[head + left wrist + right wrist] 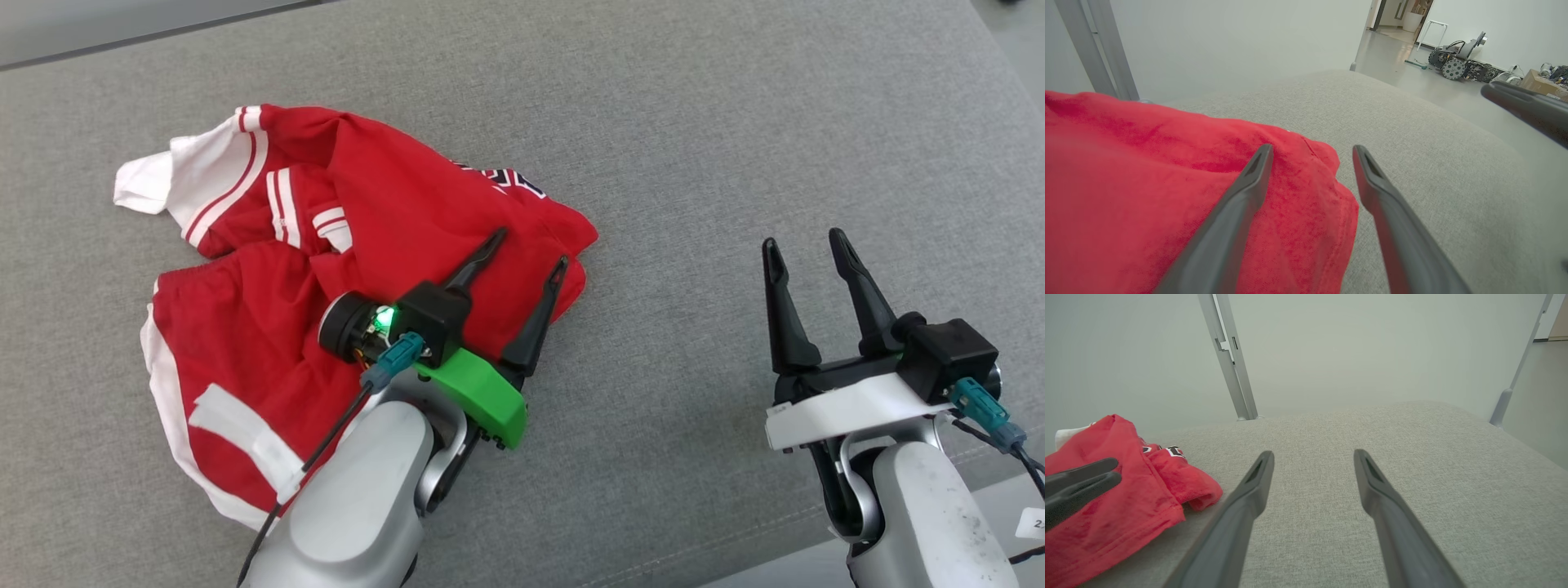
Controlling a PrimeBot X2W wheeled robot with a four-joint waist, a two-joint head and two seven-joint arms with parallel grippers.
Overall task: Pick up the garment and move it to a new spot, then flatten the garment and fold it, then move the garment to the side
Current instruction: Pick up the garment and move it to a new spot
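Finding: the garment [245,327], red with white trim, lies crumpled and doubled over on itself, with the grey cushion [694,122] directly beneath it, so in my judgement you have not yet begun the pick-up. The left gripper [530,247] hangs over the garment's right-hand edge with its fingers spread and nothing between them. In the left wrist view one finger lies over red cloth and the other over bare cushion just beside the hem. I cannot tell whether either finger touches the fabric. The right gripper [803,238] is well apart from the garment on its right side, fingers likewise spread and empty, over bare cushion. Risks noted: closing from this straddling position may catch only the outermost hem, and a thin single-layer pinch could slip free on the lift. Equally, the outer finger may push the edge inward and bunch it rather than trap it. If you descend too far, the tips could snag the cushion cover under the garment. Because the cloth is folded over itself, a lift from one edge will likely drag the rest in a tangle, leaving you more flattening work.
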